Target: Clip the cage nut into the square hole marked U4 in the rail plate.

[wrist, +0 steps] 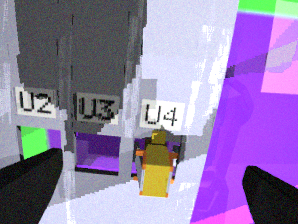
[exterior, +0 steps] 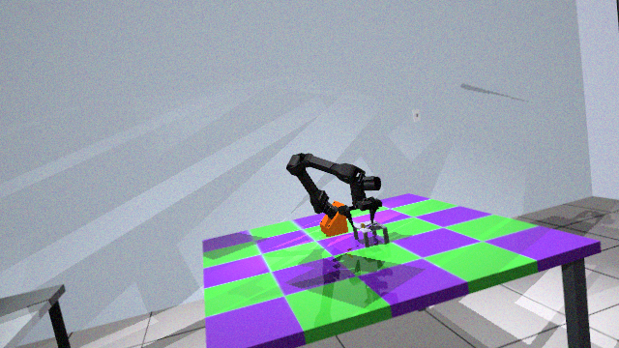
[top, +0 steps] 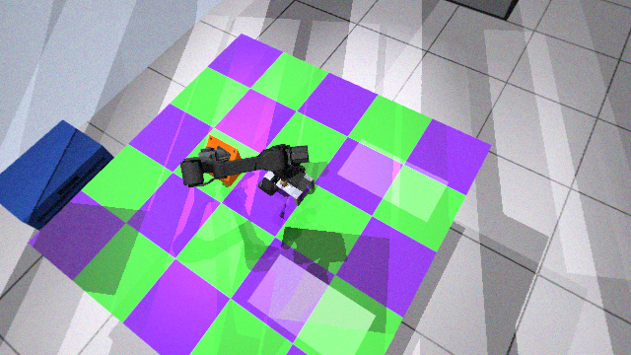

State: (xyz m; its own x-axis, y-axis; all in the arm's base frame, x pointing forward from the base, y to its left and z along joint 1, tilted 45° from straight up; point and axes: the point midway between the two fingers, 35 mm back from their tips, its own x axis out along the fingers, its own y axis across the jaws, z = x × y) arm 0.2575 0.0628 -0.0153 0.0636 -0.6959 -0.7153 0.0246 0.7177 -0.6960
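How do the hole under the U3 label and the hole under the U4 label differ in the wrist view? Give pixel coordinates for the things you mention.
The U3 hole [wrist: 97,152] has nothing in it, with purple showing through, while the U4 hole [wrist: 177,147] is partly covered by the yellow cage nut [wrist: 156,172]. The U3 hole lies between the gripper's left-hand finger in the picture and the nut; the U4 hole lies nearer the plate's edge. Both are openings in the same rail plate [wrist: 185,60], below printed labels.
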